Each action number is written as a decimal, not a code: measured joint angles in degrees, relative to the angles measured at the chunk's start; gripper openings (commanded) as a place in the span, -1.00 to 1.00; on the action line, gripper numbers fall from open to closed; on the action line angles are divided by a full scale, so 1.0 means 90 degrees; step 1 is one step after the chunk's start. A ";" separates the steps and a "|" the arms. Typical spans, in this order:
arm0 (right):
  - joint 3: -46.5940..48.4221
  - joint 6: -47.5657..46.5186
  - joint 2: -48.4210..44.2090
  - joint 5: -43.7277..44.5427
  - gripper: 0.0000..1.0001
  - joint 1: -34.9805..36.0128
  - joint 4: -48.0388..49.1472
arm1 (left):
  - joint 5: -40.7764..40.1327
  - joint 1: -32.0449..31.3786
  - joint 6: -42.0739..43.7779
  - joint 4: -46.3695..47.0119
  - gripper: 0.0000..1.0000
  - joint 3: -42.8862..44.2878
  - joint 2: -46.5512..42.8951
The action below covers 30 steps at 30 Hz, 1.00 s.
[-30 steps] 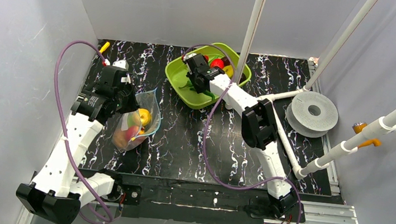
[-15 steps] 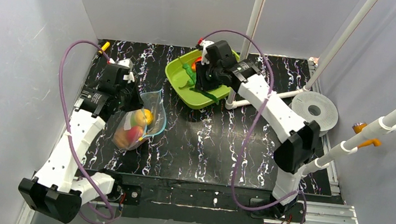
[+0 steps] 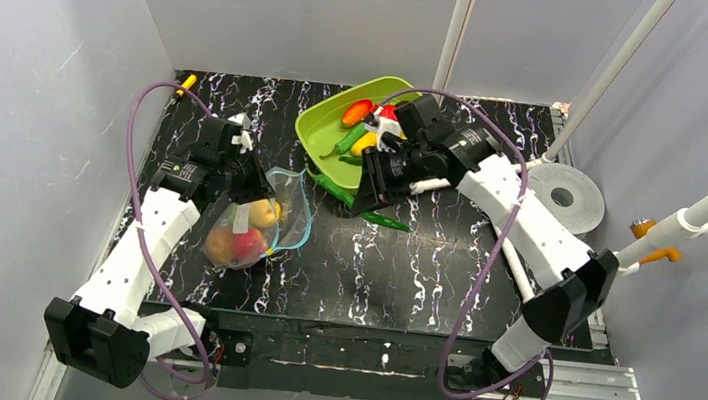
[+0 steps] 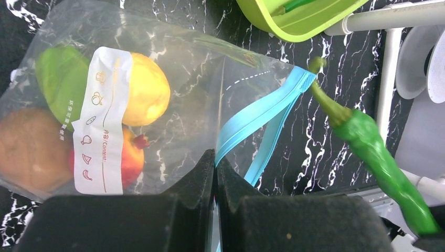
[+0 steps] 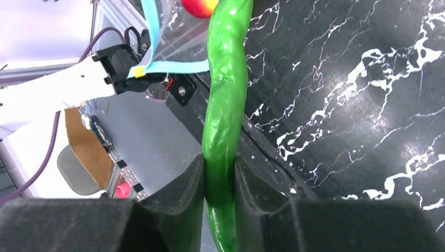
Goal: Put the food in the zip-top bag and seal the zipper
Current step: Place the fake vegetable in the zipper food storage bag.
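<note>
Reaching in from the right on a long, bent arm, gripping a slim, glossy green pepper [image 5: 225,94] in the partly closed right gripper [image 5: 219,173], stem end just beside the mouth of the clear, crinkly bag [image 4: 183,105], near the lime tray [image 3: 324,121]. On the left, crouching low, pinching the blue zipper [image 4: 262,113] in the fully closed left gripper [image 4: 216,163], with smooth yellow, red, green and brown fruits [image 4: 147,89] inside
</note>
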 measured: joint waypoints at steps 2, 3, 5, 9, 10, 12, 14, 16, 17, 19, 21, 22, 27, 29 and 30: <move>0.0000 -0.0015 -0.0216 -0.0002 -0.97 0.0000 -0.0231 | 0.0083 0.0000 -0.0056 0.0019 -1.00 -0.0058 0.0005; -0.0002 -0.0024 -0.0313 -0.0010 -0.97 0.0000 -0.0313 | 0.0117 0.0000 -0.0073 0.0019 -1.00 -0.0066 0.0012; -0.0032 -0.0027 -0.0537 -0.0041 -0.97 0.0002 -0.0464 | 0.0182 -0.0002 -0.0102 0.0053 -1.00 -0.0066 0.0034; -0.0440 0.0015 -0.0993 -0.0175 -0.97 0.0100 -0.0508 | 0.0272 0.0000 -0.0138 0.0112 -1.00 -0.0066 0.0080; -0.0537 0.0041 -0.1042 -0.0214 -0.97 0.0158 -0.0503 | 0.0287 0.0000 -0.0143 0.0124 -1.00 -0.0066 0.0095; -0.0656 0.0141 -0.1027 -0.0265 -0.97 0.0296 -0.0481 | 0.0313 0.0000 -0.0163 0.0151 -1.00 -0.0066 0.0109; -0.0695 0.0223 -0.0925 -0.0274 -0.97 0.0413 -0.0449 | 0.0342 0.0000 -0.0182 0.0175 -1.00 -0.0066 0.0109; -0.0600 0.0352 -0.0707 -0.0272 -0.97 0.0493 -0.0425 | 0.0384 0.0000 -0.0189 0.0187 -1.00 -0.0066 0.0109; -0.0532 0.0410 -0.0590 -0.0270 -0.97 0.0554 -0.0391 | 0.0403 0.0000 -0.0194 0.0185 -1.00 -0.0066 0.0109; -0.0330 0.0578 -0.0306 -0.0240 -0.97 0.0585 -0.0301 | 0.0437 0.0000 -0.0204 0.0185 -1.00 -0.0066 0.0097; -0.0022 0.0784 0.0051 -0.0187 -0.97 0.0588 -0.0255 | 0.0476 0.0000 -0.0216 0.0185 -1.00 -0.0066 0.0066; 0.0189 0.0889 0.0255 -0.0141 -0.97 0.0585 -0.0255 | 0.0503 0.0000 -0.0231 0.0185 -1.00 -0.0066 0.0039; 0.1071 0.1394 0.1197 0.0041 -0.97 0.0585 -0.0073 | 0.0631 0.0000 -0.0279 0.0185 -1.00 -0.0066 -0.0172; 0.1423 0.1566 0.1571 0.0075 -0.95 0.0585 0.0002 | 0.0673 0.0000 -0.0308 0.0182 -1.00 -0.0066 -0.0245; 0.1571 0.1654 0.1736 0.0102 -0.91 0.0588 0.0058 | 0.0695 0.0000 -0.0328 0.0185 -1.00 -0.0066 -0.0274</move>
